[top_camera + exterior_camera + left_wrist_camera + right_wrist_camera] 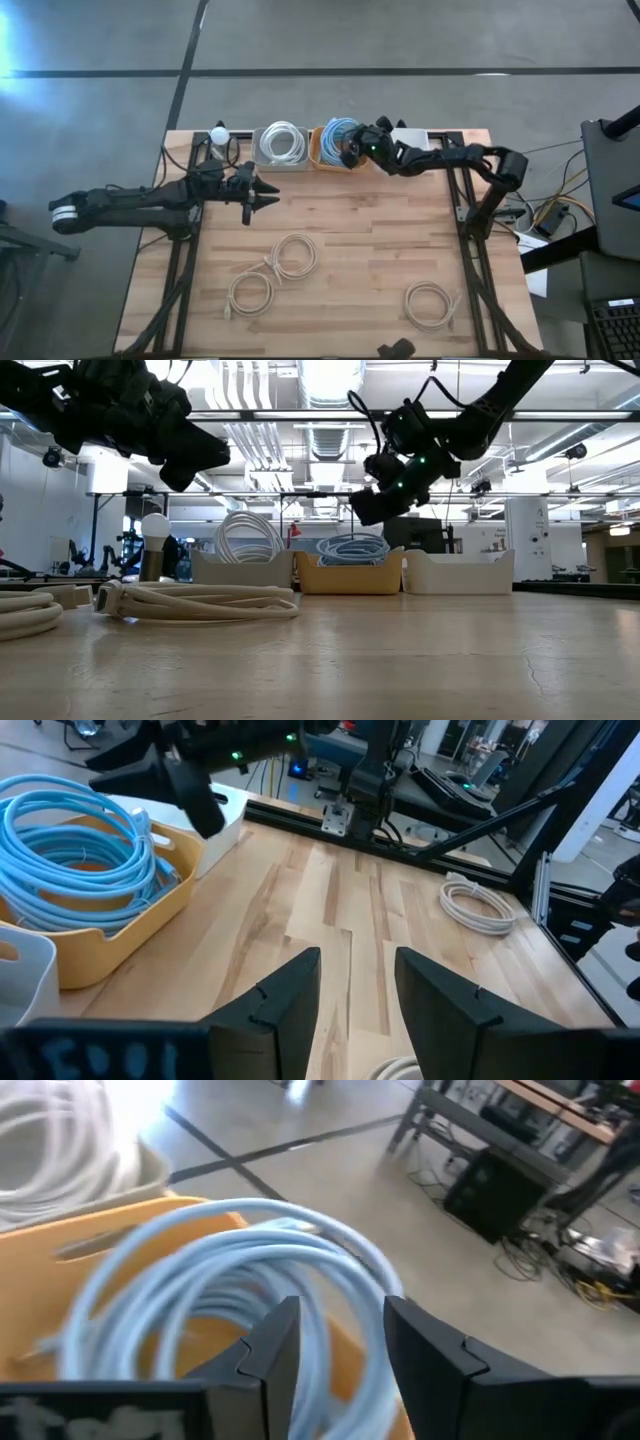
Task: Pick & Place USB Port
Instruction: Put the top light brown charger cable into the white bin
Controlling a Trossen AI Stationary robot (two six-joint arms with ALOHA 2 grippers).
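Lying in bin: blue cable (340, 133), a loose round coil with no clear long axis, resting flat in the yellow bin (318, 158) at the table's 12 o'clock edge; which way its plug ends point I cannot tell.
Cable look: pale blue, smooth round cord wound in several overlapping loops that rise a little above the bin's rim.
Yellow bin: rounded plastic tub, matte, with a slot handle in its wall; it stands between two white bins.
Right gripper: right gripper (335, 1345) hangs just above the blue coil over the yellow bin, its dark fingers spread apart, with nothing pinched between them.
White bin at 9 o'clock of the yellow one: white bin (270, 163) of pale plastic holding a white cable (282, 142) coiled in loops.
Far white bin: another white bin (458, 572) at 3 o'clock of the yellow one; its contents are not visible.
Left gripper: left gripper (272, 193) hovers over bare wood at about 10 o'clock of the table's middle, fingers spread and empty.
Loose cables: three off-white coils lie flat on the boards, one (293, 256) near the middle, one (250, 293) toward 7 o'clock, one (431, 303) toward 5 o'clock.
Table: table (380, 240) of light butcher-block wood strips, with a black metal frame.
Bulb: white round bulb (219, 135) at 11 o'clock.
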